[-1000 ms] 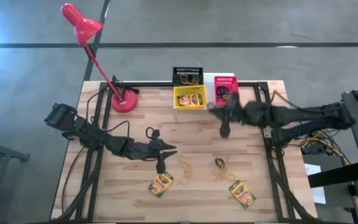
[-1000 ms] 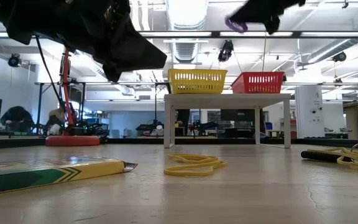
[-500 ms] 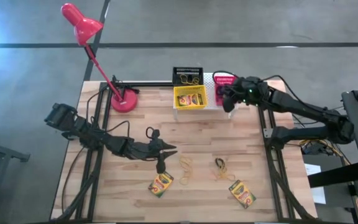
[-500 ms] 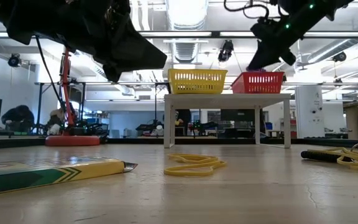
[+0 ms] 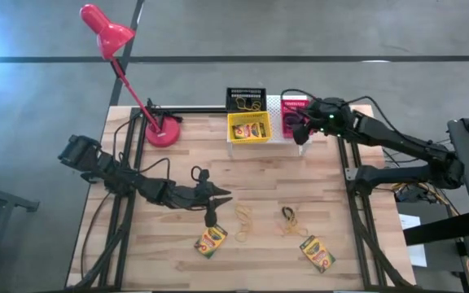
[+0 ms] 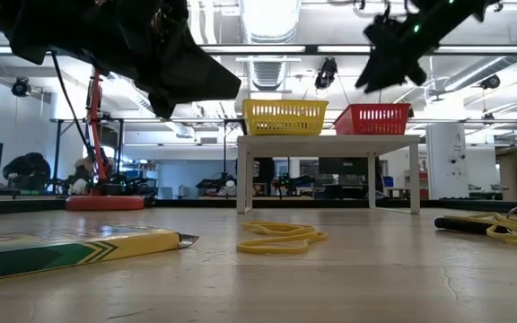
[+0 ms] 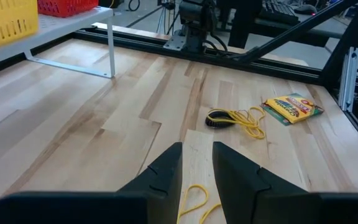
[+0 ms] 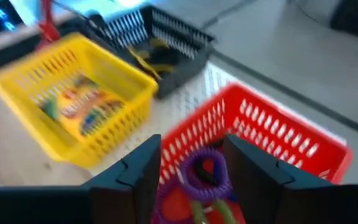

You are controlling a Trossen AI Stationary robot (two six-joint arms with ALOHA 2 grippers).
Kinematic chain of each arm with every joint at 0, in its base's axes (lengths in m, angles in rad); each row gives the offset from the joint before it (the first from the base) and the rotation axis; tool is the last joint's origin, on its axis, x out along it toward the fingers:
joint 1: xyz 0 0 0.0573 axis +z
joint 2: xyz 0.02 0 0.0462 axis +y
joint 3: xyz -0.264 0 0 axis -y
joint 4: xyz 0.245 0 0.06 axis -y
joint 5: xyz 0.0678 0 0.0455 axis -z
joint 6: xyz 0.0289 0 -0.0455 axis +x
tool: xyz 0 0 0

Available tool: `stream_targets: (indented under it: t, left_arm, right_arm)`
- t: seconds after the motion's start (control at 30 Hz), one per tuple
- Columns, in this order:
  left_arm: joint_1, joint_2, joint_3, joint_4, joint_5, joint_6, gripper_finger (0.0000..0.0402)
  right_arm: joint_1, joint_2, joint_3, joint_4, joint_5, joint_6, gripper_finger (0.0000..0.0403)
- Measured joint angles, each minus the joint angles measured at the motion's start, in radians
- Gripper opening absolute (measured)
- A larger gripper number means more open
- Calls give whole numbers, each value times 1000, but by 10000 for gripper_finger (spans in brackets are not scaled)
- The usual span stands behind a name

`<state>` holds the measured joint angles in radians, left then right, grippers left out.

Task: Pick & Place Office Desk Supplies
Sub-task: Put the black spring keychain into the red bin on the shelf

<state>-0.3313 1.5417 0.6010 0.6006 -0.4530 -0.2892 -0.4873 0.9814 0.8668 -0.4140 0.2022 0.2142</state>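
Since the right arm was swung from mid-table to the back edge: it is now moving over the white riser [image 5: 277,104], above the red basket [image 5: 294,119].
Right gripper [image 8: 191,163]: fingers spread apart, nothing pinched between them; a second ago they were closed on a purple ring.
Purple ring [image 8: 202,173]: seen through the gap in the fingers, lying inside the red basket with other rings, so this drop-off can be called done.
Left gripper [image 7: 197,164]: held partly open and empty over the wood table [image 5: 186,155], unmoved across the frames, near a crayon box [image 5: 211,241].
Yellow basket [image 5: 248,128]: one crayon box already inside.
Black basket [image 5: 245,99]: rubber bands inside.
Leftovers: two crayon boxes [image 5: 317,253], loose rubber bands [image 5: 243,221], a black ring tangled with bands [image 5: 287,214], all still to be sorted.
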Motion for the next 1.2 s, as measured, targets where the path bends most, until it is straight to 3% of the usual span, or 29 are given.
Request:
stream_targets:
  t: [0.13, 0.33, 0.53, 0.67, 0.87, 1.2]
  left_arm:
    - [0, 0, 0, 0, 0, -2, 94]
    - [0, 0, 0, 0, 0, -24, 94]
    - [0, 0, 1, 1, 0, -26, 94]
    - [0, 0, 1, 1, 0, -26, 94]
    - [9, 0, 1, 1, 0, -25, 94]
    - [27, 0, 1, 1, 0, -25, 94]
  right_arm:
    - [118, -65, 18, -1, 1, 1, 166]
    - [456, -124, -24, 0, 23, 72, 148]
    - [843, -69, -107, -1, 285, 226, 136]
    - [1003, 15, -159, -1, 390, 405, 132]
    - [1000, 161, -213, -4, 262, 620, 134]
    - [794, 398, -228, -2, 9, 542, 121]
